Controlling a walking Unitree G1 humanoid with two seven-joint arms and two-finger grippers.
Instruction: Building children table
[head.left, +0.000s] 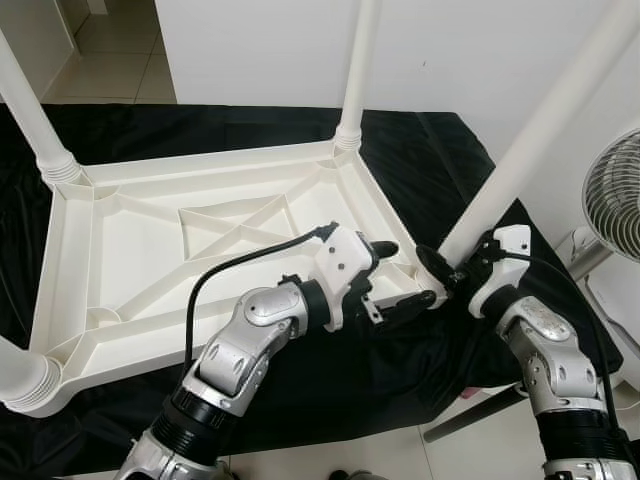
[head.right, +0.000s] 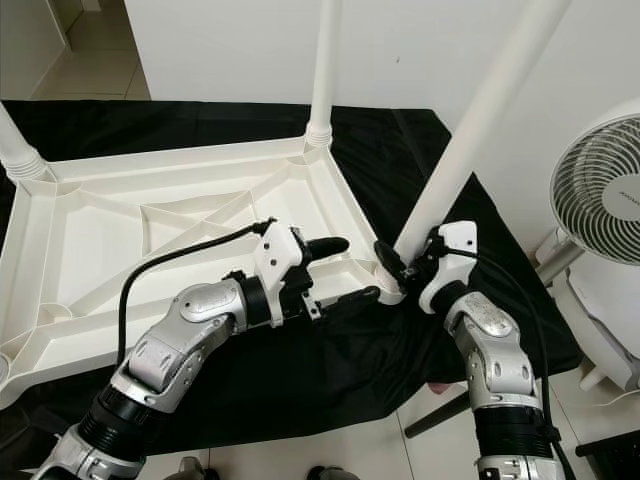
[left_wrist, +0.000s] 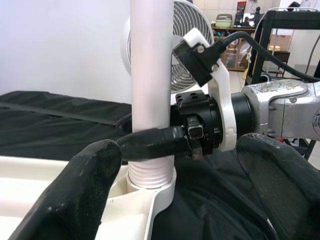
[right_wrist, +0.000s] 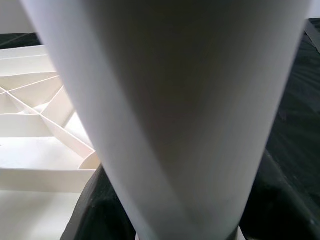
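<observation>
White plastic ribbed tabletop (head.left: 190, 250) is being seen lying upside down on a black cloth (head.left: 440, 160) spread over a table; round white plastic legs (head.left: 358, 70) are standing up from its corners, one at the far corner (head.left: 35, 120), one at the near left corner (head.left: 20, 375). The fourth white leg (head.left: 540, 130) is leaning at the near right corner, its threaded foot (left_wrist: 150, 172) being seated in the corner socket of the tabletop. This leg is being pinched low down by the right hand (head.left: 448, 270), its black fingers (left_wrist: 150, 142) being wrapped against the tube just above the threads. The left hand (head.left: 400, 275) is being held just beside that corner, above the tabletop rim, with its two black fingers (left_wrist: 90, 185) spread apart and nothing between them. A white round-grilled fan (head.right: 600, 190) is standing on the pale tiled floor (head.left: 110, 50) to the right, beside the cloth.
</observation>
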